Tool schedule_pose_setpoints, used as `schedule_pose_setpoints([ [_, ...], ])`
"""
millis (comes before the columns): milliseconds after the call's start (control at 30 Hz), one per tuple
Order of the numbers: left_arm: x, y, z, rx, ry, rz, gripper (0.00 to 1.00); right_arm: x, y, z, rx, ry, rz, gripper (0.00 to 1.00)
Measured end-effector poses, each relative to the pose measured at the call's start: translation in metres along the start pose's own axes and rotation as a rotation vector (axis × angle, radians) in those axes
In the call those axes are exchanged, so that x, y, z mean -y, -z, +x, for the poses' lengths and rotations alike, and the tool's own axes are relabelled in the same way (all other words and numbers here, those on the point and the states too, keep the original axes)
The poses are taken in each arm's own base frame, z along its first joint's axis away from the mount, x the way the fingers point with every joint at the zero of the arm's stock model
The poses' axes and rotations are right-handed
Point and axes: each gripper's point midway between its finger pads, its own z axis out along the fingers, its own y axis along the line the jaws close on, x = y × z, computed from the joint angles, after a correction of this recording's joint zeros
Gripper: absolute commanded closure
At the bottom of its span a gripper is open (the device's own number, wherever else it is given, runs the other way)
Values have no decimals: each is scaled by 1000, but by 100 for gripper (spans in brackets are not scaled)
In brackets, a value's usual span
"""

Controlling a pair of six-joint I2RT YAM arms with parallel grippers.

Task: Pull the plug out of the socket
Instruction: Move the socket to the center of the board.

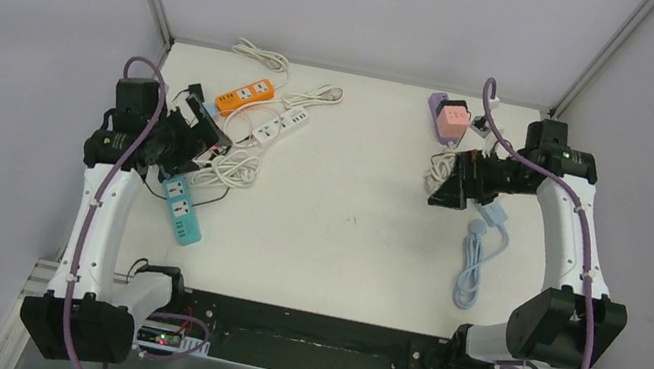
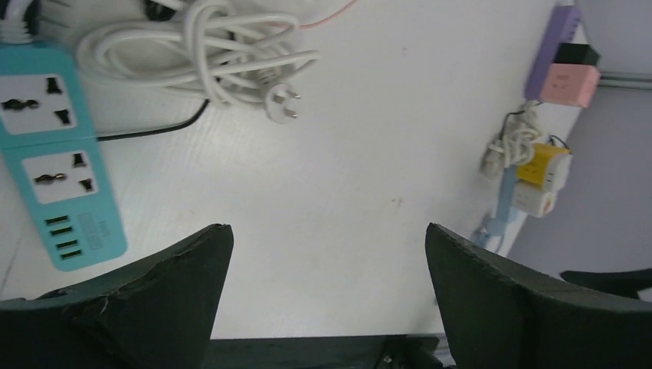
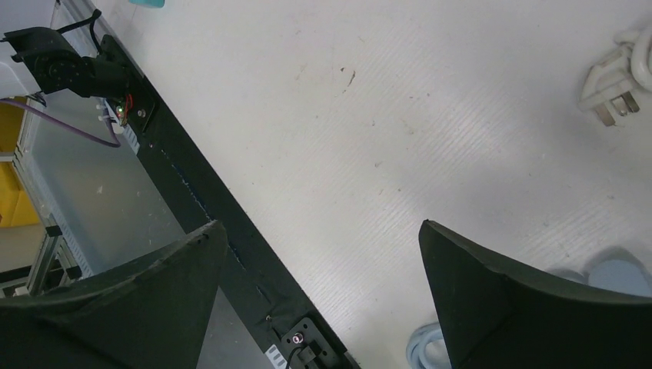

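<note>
Both of your tools are spread wide with nothing between the fingers. Your left gripper (image 2: 327,231) hangs over the left side of the table (image 1: 342,248), and your right gripper (image 3: 321,224) is over the right side. A broad stretch of bare white tabletop lies between them.

The pink plug (image 1: 454,120) sits pushed into the purple power strip (image 1: 437,106) at the far right of the table, close to the back edge and the right wall. A black block is seated just beside it on the same strip. Your right gripper is near this strip but apart from it, on its near side.

Your room on the left is tighter. A teal power strip (image 2: 54,154) with two sockets and a row of four USB ports lies just beside the left fingers. A coiled white cable (image 2: 192,54) with its bare plug lies just past it. An orange power strip (image 1: 247,96) and a white power strip (image 1: 280,126) lie farther back.

On the right, a light blue cable (image 1: 470,271) is bundled near the right arm. A loose white three-pin plug (image 3: 611,88) lies on the table ahead of your right fingers.
</note>
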Motion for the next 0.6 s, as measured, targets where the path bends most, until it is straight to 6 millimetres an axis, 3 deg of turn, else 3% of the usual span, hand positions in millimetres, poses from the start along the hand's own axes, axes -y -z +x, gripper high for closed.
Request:
schedule_pose_setpoints([
  [167,62,17,-19,11,52,135,1,11,8,3,11,-43,35,0],
  [300,123,40,-33,22,117,249,1,14,11,10,21,-82,47,0],
  [467,219,82,-42,26,121,439,1,11,13,13,34,-113,41,0],
  [600,263,114,-65,85,153,525,1,8,12,11,46,-122,17,0],
])
